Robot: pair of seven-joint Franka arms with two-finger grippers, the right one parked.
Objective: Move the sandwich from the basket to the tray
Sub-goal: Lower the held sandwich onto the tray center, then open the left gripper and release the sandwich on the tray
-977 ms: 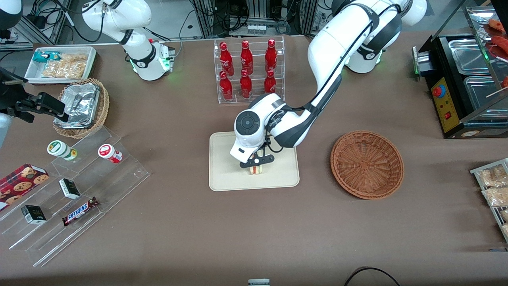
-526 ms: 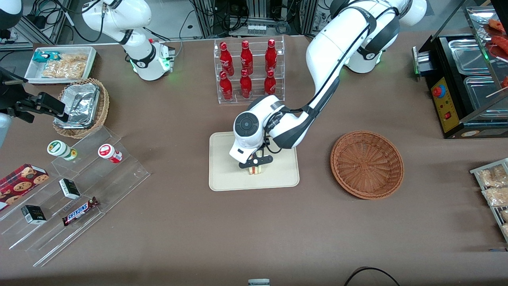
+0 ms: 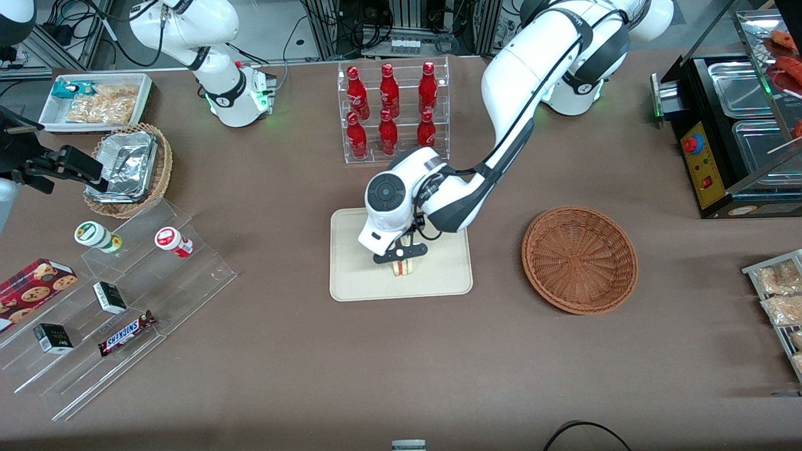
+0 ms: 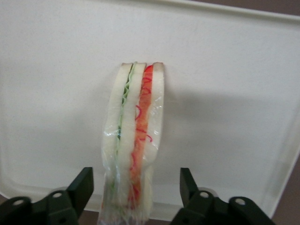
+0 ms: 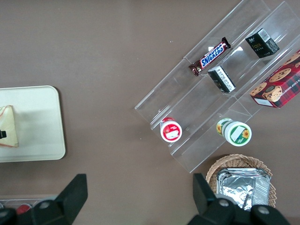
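You had the flat cream-beige rectangular tray near the middle of the brown surface, and the small triangular wedge of white bread with red and green filling, the sandwich, stood on edge on it. The left arm's gripper hung just above the sandwich with its jaws released, spread on either side without touching. The round reddish-brown wicker basket sat empty toward the working arm's end.

The sandwich looked light, soft and film-wrapped, so you would likely have found it slippery and easily crushed; a gentle pinch across the two bread faces seemed safest.

The wrist view showed you the sandwich clear of both fingers, a gap the front view hid under the arm; only the front view showed the basket.
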